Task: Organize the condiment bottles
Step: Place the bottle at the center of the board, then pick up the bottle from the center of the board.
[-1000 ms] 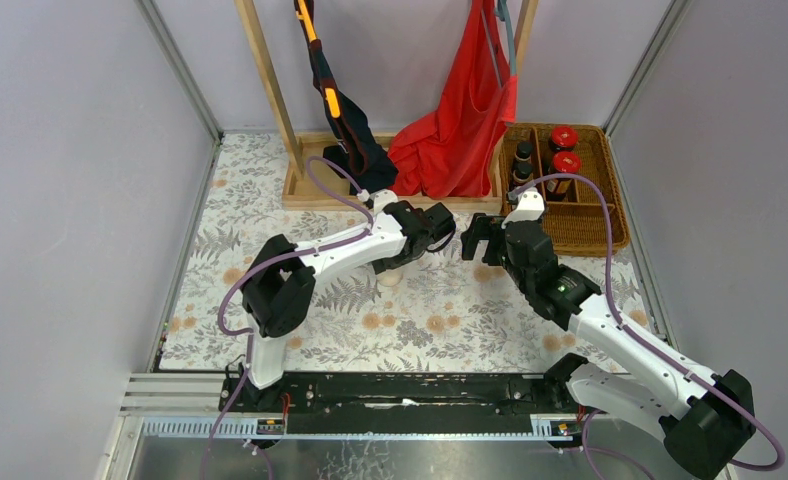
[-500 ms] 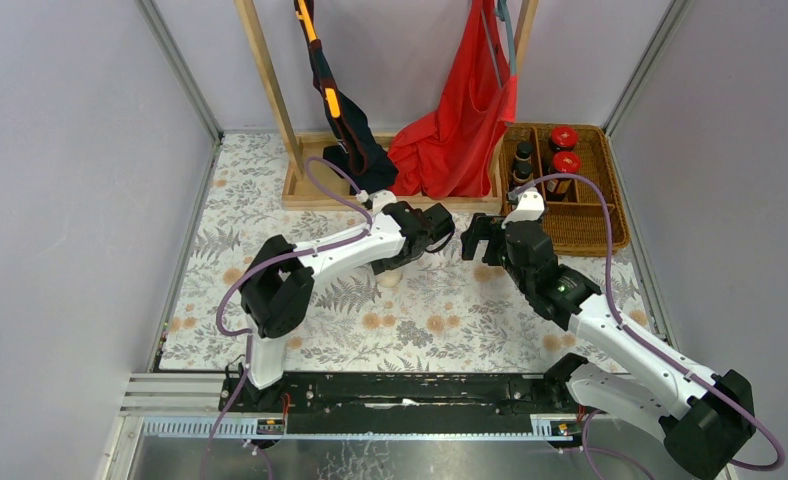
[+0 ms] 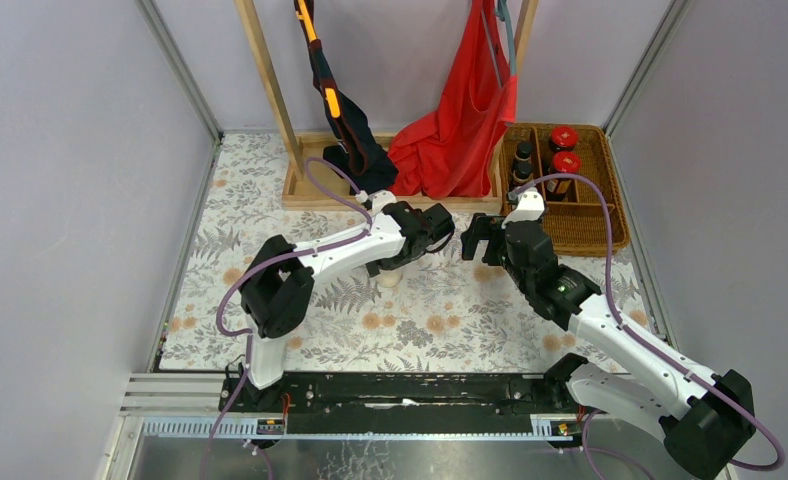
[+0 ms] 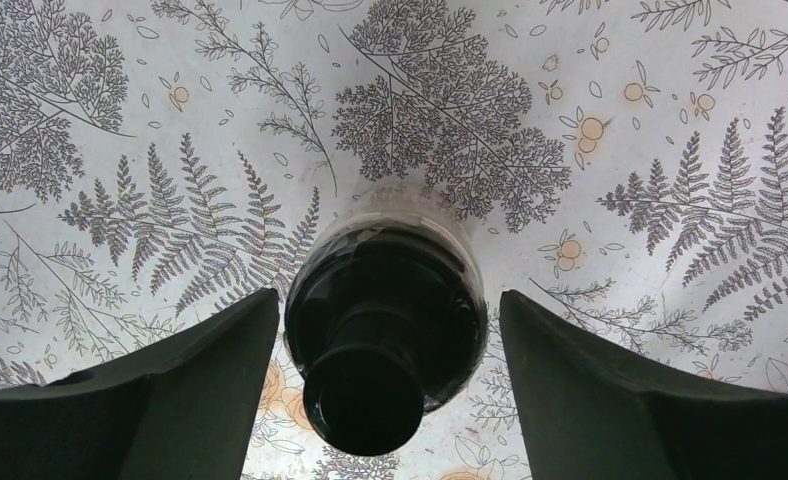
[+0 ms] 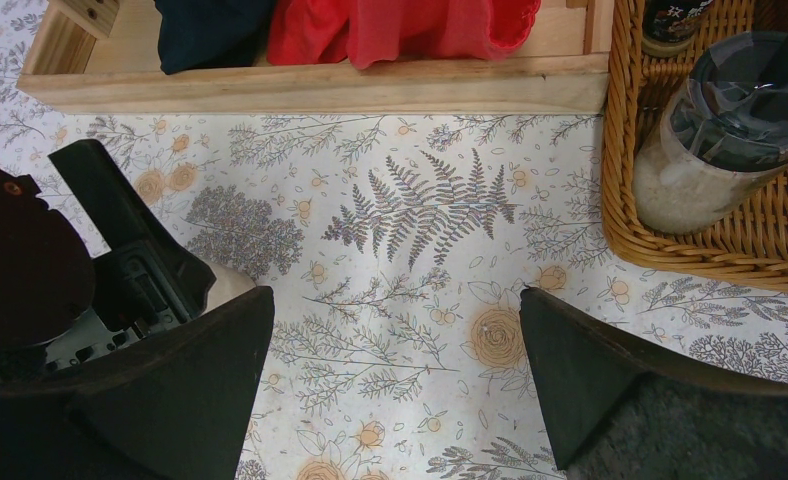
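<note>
So the left pincer [image 4: 388, 300] sits straight over a pale bottle [image 4: 385, 320] that's standing upright on the worktop [image 4: 570, 120]. The bottle is dead centre between its fingers [image 4: 170, 400], with a sliver of daylight on each side, so the pincer is released and gripping nothing. The right pincer [image 5: 395, 300] is spread as wide as it goes, also gripping nothing, and just hovers over bare worktop. The basket [image 5: 620, 200] is ahead of it and off to its right, with a second pale bottle [image 5: 710, 130] already in the near compartment.

My read is that this is a drop-off spot, with the right arm doing the basket run. Could be wrong, since the left might just be lining up a grab.

Either way, my tips:
- The left pincer should go straight up. The black cap [image 4: 362, 405] pokes up between the fingers, and any sideways drift could tip the bottle.
- Wait until it's clear of the cap before swinging away.
- The right pincer should take the body below the cap, centred, and squeeze gently. That plastic looks slippery.
- Set it down beside its twin, not on top of it.
</note>
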You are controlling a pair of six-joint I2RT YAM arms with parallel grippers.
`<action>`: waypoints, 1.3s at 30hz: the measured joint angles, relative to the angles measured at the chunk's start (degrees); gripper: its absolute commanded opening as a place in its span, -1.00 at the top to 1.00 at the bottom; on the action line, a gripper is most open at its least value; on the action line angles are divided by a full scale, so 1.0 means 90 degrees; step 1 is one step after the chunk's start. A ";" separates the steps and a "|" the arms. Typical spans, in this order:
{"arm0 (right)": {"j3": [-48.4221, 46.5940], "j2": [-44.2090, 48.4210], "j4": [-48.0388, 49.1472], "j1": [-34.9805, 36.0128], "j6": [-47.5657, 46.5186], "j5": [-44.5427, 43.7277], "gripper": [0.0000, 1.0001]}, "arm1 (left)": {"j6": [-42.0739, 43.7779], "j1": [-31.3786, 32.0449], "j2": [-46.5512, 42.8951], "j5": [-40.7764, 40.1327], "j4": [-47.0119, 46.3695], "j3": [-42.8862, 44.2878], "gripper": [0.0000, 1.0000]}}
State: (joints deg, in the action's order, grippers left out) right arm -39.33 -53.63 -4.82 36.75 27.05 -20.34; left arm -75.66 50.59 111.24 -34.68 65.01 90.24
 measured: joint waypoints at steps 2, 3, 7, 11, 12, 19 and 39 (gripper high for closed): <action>0.0000 0.0000 0.0000 0.0000 0.0000 0.0000 -0.99 | -0.0002 0.0000 0.0000 0.0000 0.0000 0.0000 -0.67; 0.0000 0.0000 0.0000 0.0000 0.0002 0.0000 -0.99 | -0.0002 0.0000 0.0000 0.0002 0.0000 0.0000 -0.71; 0.0010 0.0000 0.0000 0.0000 0.0002 0.0000 -0.99 | 0.0002 0.0000 -0.0024 0.0000 0.0005 0.0000 -0.90; 0.0012 0.0002 0.0000 0.0000 0.0000 0.0000 -0.99 | 0.0022 0.0012 -0.0199 -0.0012 0.0019 0.0002 -1.00; 0.0012 0.0002 0.0000 0.0000 0.0000 0.0000 -0.99 | 0.0029 0.0027 -0.0267 -0.0034 0.0027 0.0005 -1.00; 0.0036 0.0024 0.0002 0.0000 0.0002 -0.0015 -0.99 | 0.0051 0.0250 -0.0682 -0.0284 0.0180 0.0192 -1.00; 0.0017 -0.0185 -0.0019 -0.0002 0.0056 -0.0306 -0.99 | 0.0219 0.0505 -0.2905 -0.1965 0.0879 -0.0595 -1.00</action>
State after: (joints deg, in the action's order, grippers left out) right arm -39.18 -55.29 -4.99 36.73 27.55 -23.09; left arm -73.69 55.13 85.10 -52.36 72.93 84.88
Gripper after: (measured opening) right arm 0.994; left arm 0.998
